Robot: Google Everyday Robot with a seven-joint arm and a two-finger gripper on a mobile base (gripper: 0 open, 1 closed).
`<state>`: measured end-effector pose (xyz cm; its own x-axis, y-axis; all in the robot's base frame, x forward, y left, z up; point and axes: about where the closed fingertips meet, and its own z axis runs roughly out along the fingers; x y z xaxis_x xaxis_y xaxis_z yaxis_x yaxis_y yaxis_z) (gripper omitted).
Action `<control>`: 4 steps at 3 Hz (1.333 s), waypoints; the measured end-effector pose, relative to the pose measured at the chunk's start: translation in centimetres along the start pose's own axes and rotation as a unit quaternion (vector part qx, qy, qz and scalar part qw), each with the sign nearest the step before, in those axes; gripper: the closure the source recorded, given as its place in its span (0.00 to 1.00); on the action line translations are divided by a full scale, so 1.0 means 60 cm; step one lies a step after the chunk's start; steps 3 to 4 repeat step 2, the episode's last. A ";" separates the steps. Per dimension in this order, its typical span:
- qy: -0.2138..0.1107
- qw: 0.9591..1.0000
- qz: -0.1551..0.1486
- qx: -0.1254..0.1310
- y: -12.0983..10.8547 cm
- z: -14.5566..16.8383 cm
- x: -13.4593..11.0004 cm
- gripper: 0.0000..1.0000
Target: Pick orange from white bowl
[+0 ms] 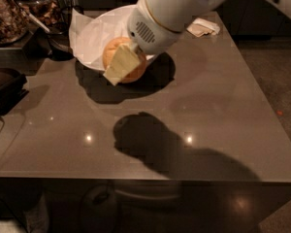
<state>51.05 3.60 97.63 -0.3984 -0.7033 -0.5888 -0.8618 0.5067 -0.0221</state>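
Orange [136, 71] sits in the hold of the gripper [117, 69], at the near rim of the white bowl [94, 38], at the far left of the table [194, 106]. One pale finger [120, 62] lies flat across the near face of the fruit, slanting down and to the left. Its partner is hidden behind, so the gripper reads as closed on the orange from two sides, a hold that suits a round thing liable to roll. The thick white wrist [155, 23] comes in from the far right and angles downward, probably to clear the bowl's raised edge and reach the fruit from above. The bowl's crinkled paper lining rises on the far left side, away from the gripper, so nothing seems caught with the fruit. Whether the orange rests on the lining or hangs just clear of it cannot be told. A crumpled napkin [202, 28] lies well apart at the far right, out of the arm's path. Dark containers [19, 13] crowd the far left edge, so a lift straight up and toward the near side looks the safest way out.
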 end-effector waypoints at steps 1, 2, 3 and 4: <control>-0.010 0.999 0.032 0.025 0.025 -0.011 0.030 1.00; -0.007 0.999 0.031 0.023 0.026 -0.007 0.032 1.00; -0.007 0.999 0.031 0.023 0.026 -0.007 0.032 1.00; -0.007 0.999 0.031 0.023 0.026 -0.007 0.032 1.00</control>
